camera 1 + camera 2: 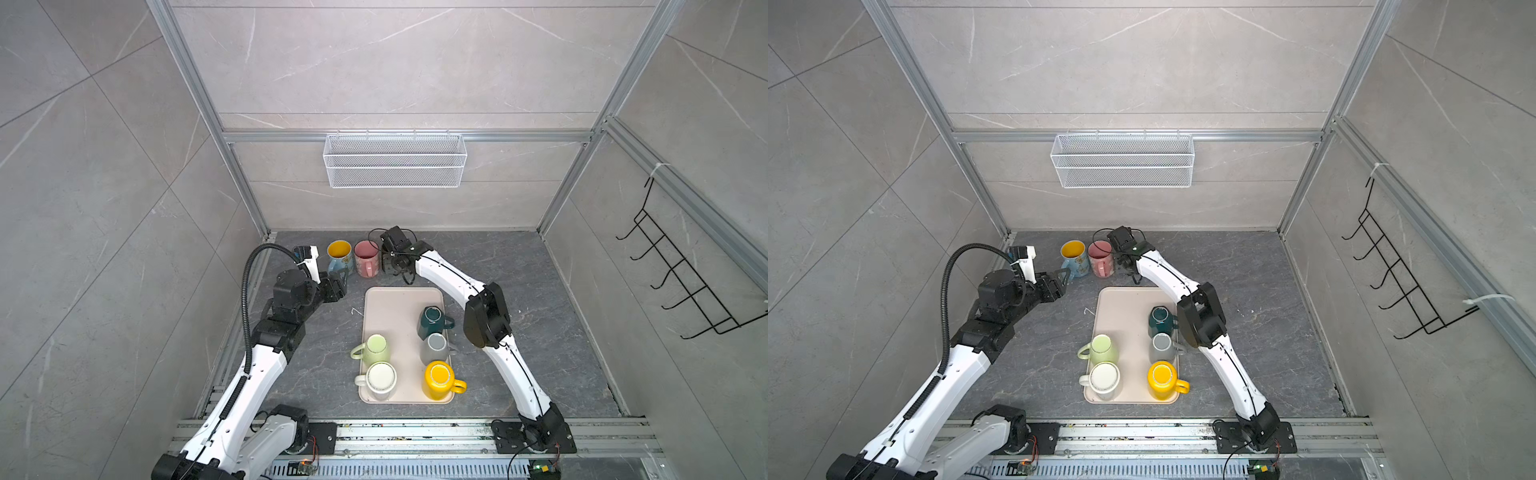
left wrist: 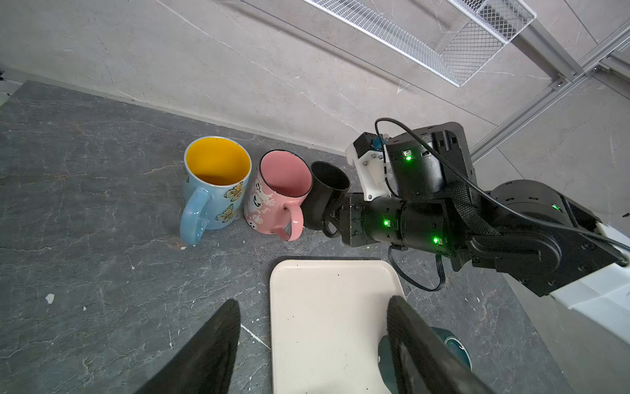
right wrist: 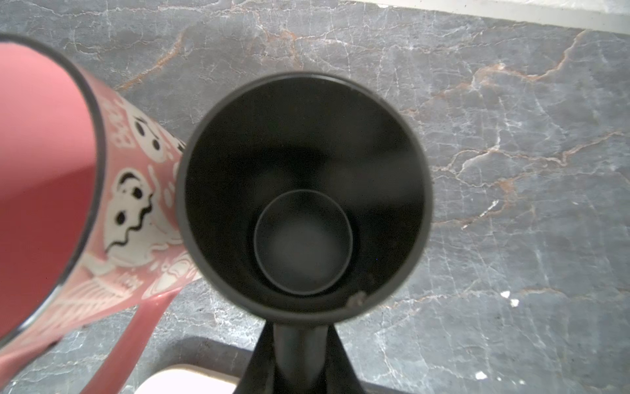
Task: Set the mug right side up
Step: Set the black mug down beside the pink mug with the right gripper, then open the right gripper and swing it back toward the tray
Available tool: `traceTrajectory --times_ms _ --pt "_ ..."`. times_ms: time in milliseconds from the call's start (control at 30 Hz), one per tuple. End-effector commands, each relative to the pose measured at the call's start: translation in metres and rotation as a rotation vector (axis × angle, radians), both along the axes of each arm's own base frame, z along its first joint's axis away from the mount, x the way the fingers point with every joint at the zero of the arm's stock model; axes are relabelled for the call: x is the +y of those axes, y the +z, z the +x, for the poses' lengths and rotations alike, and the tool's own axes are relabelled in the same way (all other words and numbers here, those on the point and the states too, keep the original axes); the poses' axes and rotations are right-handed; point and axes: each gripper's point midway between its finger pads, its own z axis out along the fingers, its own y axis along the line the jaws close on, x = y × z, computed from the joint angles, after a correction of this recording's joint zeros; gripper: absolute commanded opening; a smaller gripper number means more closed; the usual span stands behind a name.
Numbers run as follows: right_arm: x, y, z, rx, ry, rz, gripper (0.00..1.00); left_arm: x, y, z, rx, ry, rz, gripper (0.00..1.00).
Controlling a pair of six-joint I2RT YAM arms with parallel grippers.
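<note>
**Item 1. Black mug**: The task's piece. It is mouth up at the back of the desk, beyond the far edge of the tray and just beside the pink mug. The right wrist view looks straight down into its dark, empty interior. Whether it touches the pink mug, or whether its base rests fully on the desk, cannot be told.

**Item 2. Right pincer**: Clamped on the black mug's handle, one finger on either side. In the top views its wrist covers most of the mug.

**Item 3. Left pincer**: Fingers apart, nothing between them. It hangs over the desk at the tray's far left corner, near the blue mug's handle.

**Item 4. Pink mug**: Upright, with a white cartoon print, standing between the black mug and the blue mug.

**Item 5. Blue mug**: Upright, yellow inside, with a butterfly print, at the left end of the row.

**Item 6. Tray**: Cream, in the middle of the desk. It carries five mugs, bases uppermost: dark green, grey, yellow, light green and white.

**Item 7. Wire basket**: White mesh, hung on the back wall.

**Item 8. Hook rack**: Black wire, on the right wall.
</note>
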Motion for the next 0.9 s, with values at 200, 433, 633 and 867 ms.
traceTrajectory --times_ms 200,433,633,867 --pt "-0.001 0.015 -0.016 -0.009 0.0 -0.023 0.25 0.003 0.007 -0.004 -0.021 0.007 -0.008 0.7" --pt "0.002 0.017 -0.02 -0.016 0.005 -0.019 0.34 0.004 0.006 -0.006 -0.012 0.011 -0.01 0.7" --pt "-0.002 0.038 -0.023 -0.051 0.0 -0.006 0.42 0.003 0.009 -0.006 -0.018 0.007 -0.016 0.7" --pt "-0.015 0.1 -0.037 -0.167 -0.007 0.075 0.59 0.004 0.014 -0.011 -0.028 0.008 -0.025 0.7"
